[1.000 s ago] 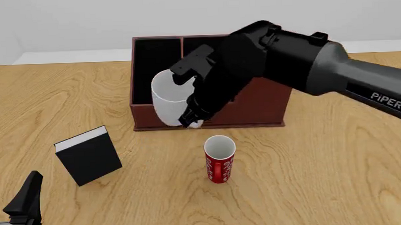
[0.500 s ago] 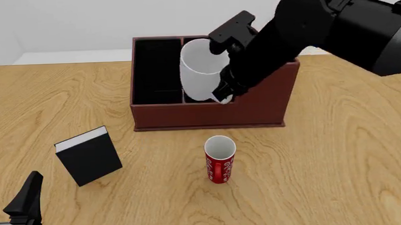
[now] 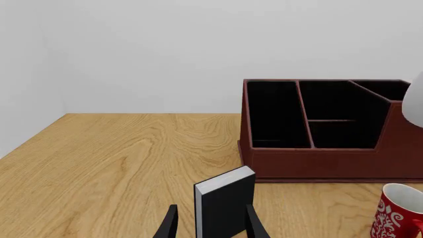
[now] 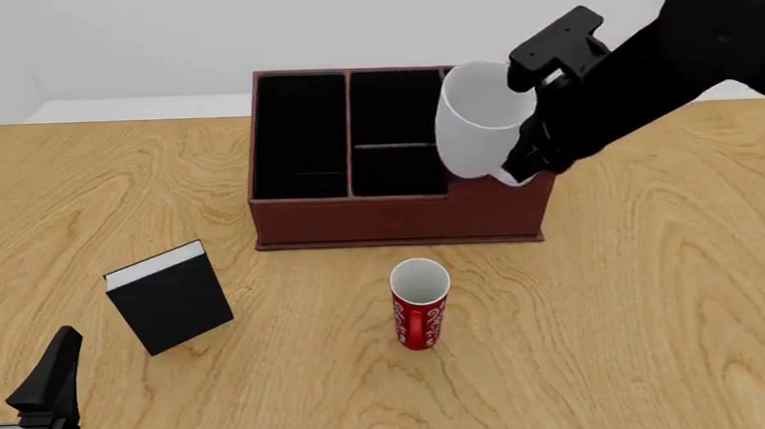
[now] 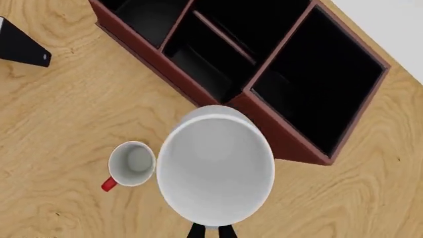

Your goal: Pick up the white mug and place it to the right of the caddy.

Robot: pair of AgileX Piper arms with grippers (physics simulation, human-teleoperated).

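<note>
The white mug (image 4: 479,123) hangs in the air, tilted, over the right end of the caddy (image 4: 396,224). My right gripper (image 4: 519,174) is shut on the mug's wall. From the right wrist view I look down into the white mug (image 5: 215,168), with the gripper's fingertips (image 5: 211,231) at its rim and the caddy (image 5: 290,141) below. A sliver of the white mug (image 3: 417,104) shows beside the caddy (image 3: 317,163) in the left wrist view. My left gripper (image 4: 18,368) rests low at the near left, open and holding nothing.
A red mug (image 4: 420,313) with a white pattern stands upright in front of the caddy. A black book (image 4: 169,298) with white pages stands at the near left, just ahead of the left gripper (image 3: 211,225). Bare wood lies to the right of the caddy.
The right arm has lifted the white mug from the caddy's front left and carried it up and rightward, over the caddy's right end. The left arm has not moved.
</note>
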